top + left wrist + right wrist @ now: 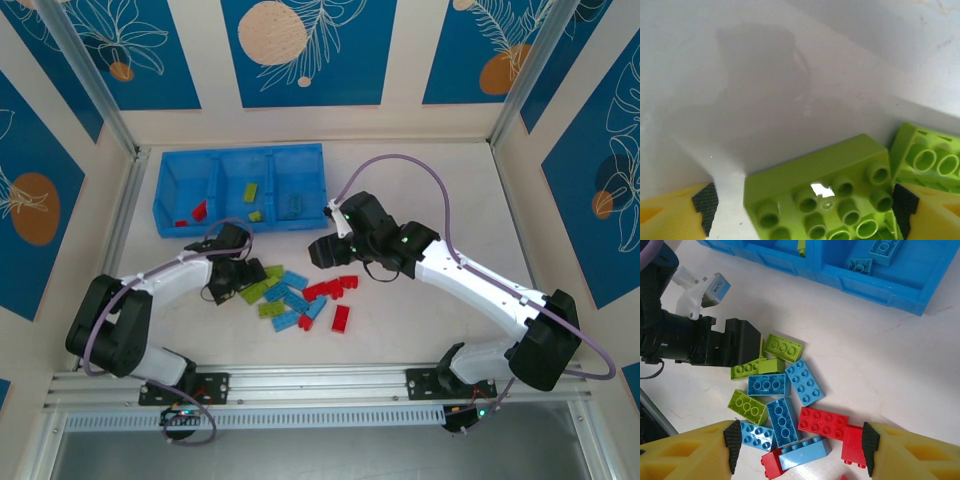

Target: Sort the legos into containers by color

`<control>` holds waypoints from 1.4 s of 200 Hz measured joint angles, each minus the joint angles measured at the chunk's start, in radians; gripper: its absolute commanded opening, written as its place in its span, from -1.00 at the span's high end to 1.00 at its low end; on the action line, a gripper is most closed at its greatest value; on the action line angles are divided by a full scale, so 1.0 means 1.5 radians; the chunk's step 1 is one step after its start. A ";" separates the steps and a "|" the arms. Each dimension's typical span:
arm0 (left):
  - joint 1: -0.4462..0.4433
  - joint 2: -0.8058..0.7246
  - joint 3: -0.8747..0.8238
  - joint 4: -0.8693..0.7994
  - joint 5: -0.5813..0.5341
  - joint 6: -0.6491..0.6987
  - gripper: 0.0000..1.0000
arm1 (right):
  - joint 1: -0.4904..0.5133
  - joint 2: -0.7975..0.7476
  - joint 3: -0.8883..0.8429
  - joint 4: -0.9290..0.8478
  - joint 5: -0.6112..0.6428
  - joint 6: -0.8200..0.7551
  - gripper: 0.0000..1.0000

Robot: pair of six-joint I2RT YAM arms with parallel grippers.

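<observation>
The legos (295, 295) lie in a loose pile of red, lime green and light blue bricks at the table's middle. My left gripper (238, 282) is low at the pile's left edge. It is open, with a lime green brick (820, 195) lying studs up between its pads (705, 202), and a gap shows on the left side. A second green brick (930, 160) lies beside it. My right gripper (800, 445) hangs open above the pile (790, 405), holding nothing. The blue tray (165, 225) holds red bricks (195, 213) on the left, green (252, 193) in the middle and blue (884, 250) on the right.
The left arm's black wrist (715, 342) reaches into the pile from the left in the right wrist view. The tray's front wall (875, 287) runs just beyond the pile. Enclosure walls ring the table, and a metal rail (320, 380) runs along the near edge.
</observation>
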 measured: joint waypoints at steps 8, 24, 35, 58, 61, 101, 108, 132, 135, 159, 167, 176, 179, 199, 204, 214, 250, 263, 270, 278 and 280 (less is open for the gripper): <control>-0.001 0.007 0.005 0.002 -0.004 -0.001 -0.48 | 0.002 0.000 0.000 -0.001 0.001 0.000 -0.34; -0.001 0.014 0.006 -0.008 -0.019 0.005 -0.30 | 0.007 0.000 0.001 -0.003 0.007 0.000 -0.34; -0.001 0.013 0.006 -0.013 -0.026 0.004 -0.24 | 0.010 0.000 0.001 -0.004 0.011 0.000 -0.34; -0.001 0.002 -0.004 -0.022 -0.037 0.009 -0.08 | 0.018 0.002 0.004 -0.009 0.016 0.000 -0.34; -0.001 -0.001 -0.006 -0.023 -0.038 0.009 -0.04 | 0.019 0.003 0.005 -0.009 0.016 0.000 -0.34; -0.001 -0.029 -0.018 -0.035 -0.034 0.033 0.40 | 0.026 0.010 0.016 -0.017 0.023 0.000 -0.34; -0.001 -0.030 -0.018 -0.034 -0.028 0.034 0.47 | 0.027 0.011 0.019 -0.019 0.024 0.000 -0.34; -0.001 -0.035 -0.013 -0.035 -0.001 0.052 0.70 | 0.029 0.013 0.021 -0.022 0.031 0.000 -0.34; -0.001 -0.038 -0.011 -0.035 0.002 0.055 0.71 | 0.030 0.013 0.021 -0.022 0.031 0.000 -0.34; -0.001 -0.074 0.021 -0.047 0.016 0.073 0.70 | 0.033 0.013 0.021 -0.025 0.033 0.000 -0.34; -0.001 -0.088 0.043 -0.053 0.010 0.079 0.67 | 0.034 0.013 0.021 -0.025 0.034 0.000 -0.34; -0.001 -0.101 0.077 -0.057 -0.006 0.090 0.65 | 0.034 0.013 0.021 -0.025 0.034 0.000 -0.34; -0.001 -0.103 0.088 -0.060 -0.012 0.093 0.65 | 0.034 0.013 0.021 -0.025 0.034 0.000 -0.34; 0.007 -0.086 0.184 -0.063 -0.065 0.126 0.61 | 0.034 0.013 0.021 -0.025 0.038 0.000 -0.34; 0.011 -0.072 0.214 -0.063 -0.078 0.134 0.61 | 0.034 0.013 0.021 -0.025 0.039 0.000 -0.34; 0.020 -0.032 0.276 -0.061 -0.101 0.153 0.60 | 0.034 0.013 0.021 -0.025 0.043 0.001 -0.34; 0.084 0.165 0.476 -0.045 -0.132 0.191 0.37 | 0.034 0.011 0.021 -0.033 0.060 0.008 -0.35; 0.101 0.221 0.523 -0.049 -0.135 0.197 -0.01 | 0.034 0.005 0.021 -0.040 0.070 0.015 -0.37; 0.106 0.245 0.544 -0.051 -0.136 0.201 -0.23 | 0.034 -0.001 0.021 -0.044 0.078 0.020 -0.41; 0.112 0.266 0.565 -0.054 -0.137 0.212 -0.41 | 0.034 -0.011 0.018 -0.048 0.089 0.030 -0.47; 0.113 0.270 0.568 -0.055 -0.138 0.210 -0.44 | 0.034 -0.013 0.018 -0.050 0.092 0.032 -0.49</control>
